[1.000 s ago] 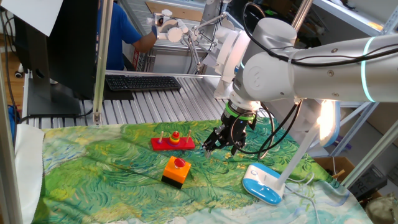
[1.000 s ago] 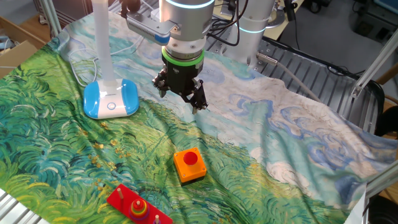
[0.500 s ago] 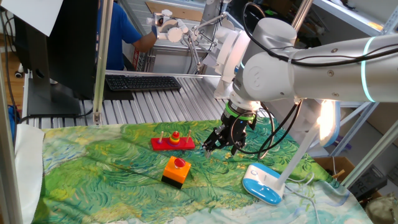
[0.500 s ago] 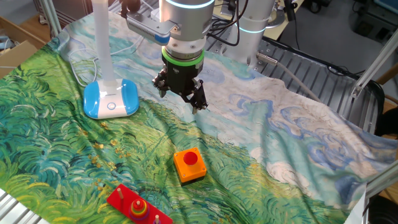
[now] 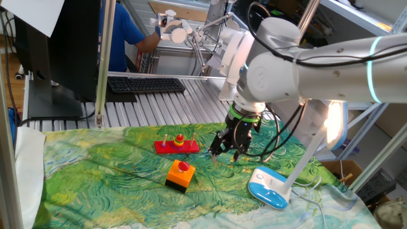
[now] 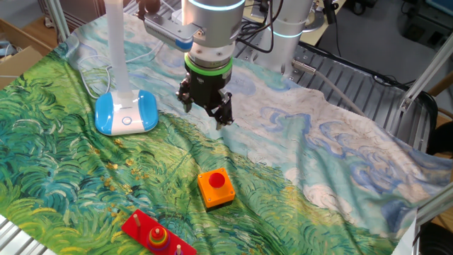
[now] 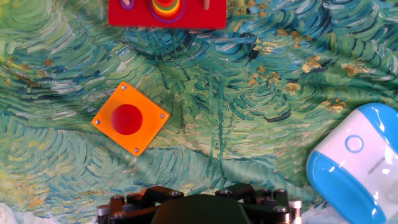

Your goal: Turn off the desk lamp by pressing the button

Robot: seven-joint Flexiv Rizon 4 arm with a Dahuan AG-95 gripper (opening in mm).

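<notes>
The desk lamp's white, blue-rimmed oval base (image 5: 267,188) lies on the painted cloth at the right, with its thin stem slanting up to the lit head (image 5: 335,123). In the other fixed view the base (image 6: 126,113) is at the left. The button (image 7: 354,144) shows as a small ring on the base in the hand view, at the right edge. My gripper (image 5: 226,149) hangs above the cloth, between the lamp base and the orange box and clear of both; it also shows in the other fixed view (image 6: 205,111). The fingertips are in view.
An orange box with a red round button (image 5: 180,173) stands on the cloth near the gripper, also in the hand view (image 7: 130,118). A red ring-stacking toy (image 5: 176,145) lies behind it. The lamp's cable (image 6: 88,74) trails beside the base. A person and a keyboard (image 5: 145,84) are behind the table.
The gripper has shifted very slightly over the cloth. The lamp, the orange box and the red toy have not moved.
</notes>
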